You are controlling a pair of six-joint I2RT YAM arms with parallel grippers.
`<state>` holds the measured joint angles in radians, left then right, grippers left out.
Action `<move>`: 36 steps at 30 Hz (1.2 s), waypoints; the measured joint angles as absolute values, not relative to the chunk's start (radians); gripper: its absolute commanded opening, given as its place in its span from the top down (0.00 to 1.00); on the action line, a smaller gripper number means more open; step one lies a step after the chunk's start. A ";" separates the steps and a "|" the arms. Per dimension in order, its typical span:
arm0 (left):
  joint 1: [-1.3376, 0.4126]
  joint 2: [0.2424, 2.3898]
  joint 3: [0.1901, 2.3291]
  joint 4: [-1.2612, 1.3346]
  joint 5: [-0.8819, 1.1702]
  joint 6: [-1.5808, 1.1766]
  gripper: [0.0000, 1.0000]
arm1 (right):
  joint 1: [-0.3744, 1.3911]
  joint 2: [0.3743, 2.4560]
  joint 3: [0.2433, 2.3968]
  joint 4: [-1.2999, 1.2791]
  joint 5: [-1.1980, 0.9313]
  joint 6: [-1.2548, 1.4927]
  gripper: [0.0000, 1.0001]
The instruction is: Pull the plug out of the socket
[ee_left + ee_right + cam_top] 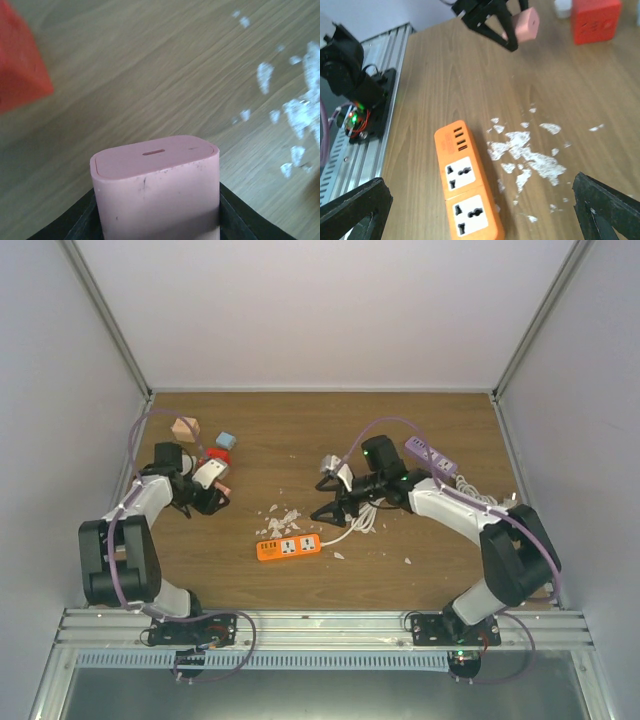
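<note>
Top view: the left gripper (220, 492) is at the left of the table (400, 420), pinching the plug (223, 482) just beside a red cube (217, 456). The socket (288, 547) lies well apart from it near mid-table, with white flakes (280, 518) just beyond. The right gripper (325, 498) is spread wide near the flakes

Left wrist: the pale pink plug fills the jaws, with a slot in its end face

Right wrist: the fingers stand wide at both lower corners with the socket between them; the plug is far off at the top, clear of the socket
</note>
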<state>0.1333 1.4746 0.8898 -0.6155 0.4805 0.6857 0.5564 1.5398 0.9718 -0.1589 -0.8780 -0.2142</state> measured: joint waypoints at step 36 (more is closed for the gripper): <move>0.291 1.609 0.812 -0.489 0.439 0.737 0.04 | 0.953 2.043 1.443 -0.389 -0.486 -0.349 0.12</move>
